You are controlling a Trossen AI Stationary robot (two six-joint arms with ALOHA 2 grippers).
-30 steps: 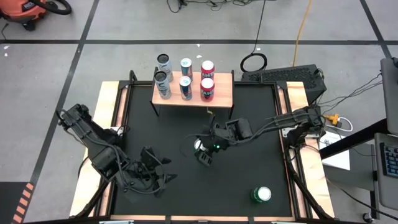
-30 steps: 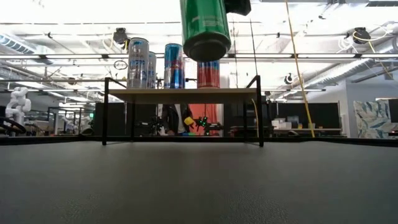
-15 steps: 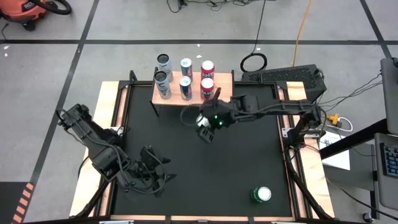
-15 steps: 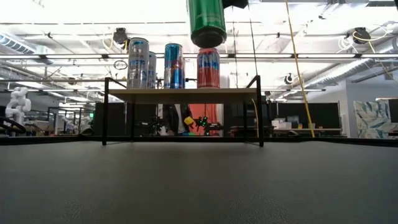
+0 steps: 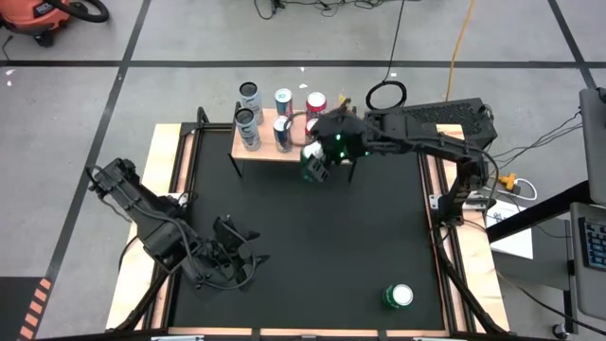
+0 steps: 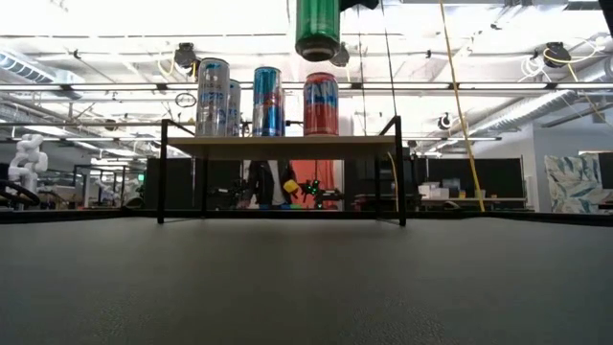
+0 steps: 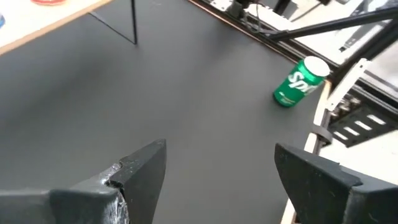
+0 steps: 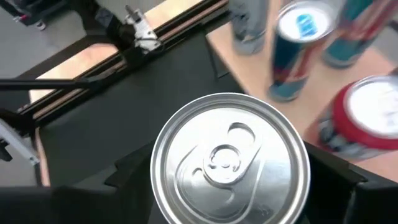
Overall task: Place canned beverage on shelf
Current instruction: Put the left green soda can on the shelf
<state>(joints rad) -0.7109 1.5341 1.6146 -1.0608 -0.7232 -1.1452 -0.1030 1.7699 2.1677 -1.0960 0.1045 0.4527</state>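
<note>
My right gripper (image 5: 318,163) is shut on a green can (image 6: 318,29), held high over the shelf's front edge; the right wrist view shows its silver top (image 8: 230,168). The shelf (image 5: 336,133), a light-wood board on thin black legs, stands at the table's far side. On it stand upright silver (image 5: 248,128), blue (image 5: 283,133) and red cans (image 5: 315,102). A second green can (image 7: 300,82) stands upright on the black mat at the near right. My left gripper (image 5: 233,258) hovers open over the mat's near left. My right gripper pinches the green can by its side wall just under the top rim (image 8: 159,177), one dark finger (image 8: 134,171) on either side. The fingers slant down at it from the table's right. The can hangs roughly upright, top up, clear of mat and shelf.
Bare board (image 5: 343,121) shows at the shelf's right end, beside the red cans. Light wooden strips (image 5: 166,189) border the black mat (image 5: 312,246). A keyboard (image 5: 431,116) lies beyond the table's right side.
My right gripper has carried the green can from the middle of the mat up and toward the table's far edge, to the shelf's front right. The can has stayed in the hold, top up.
</note>
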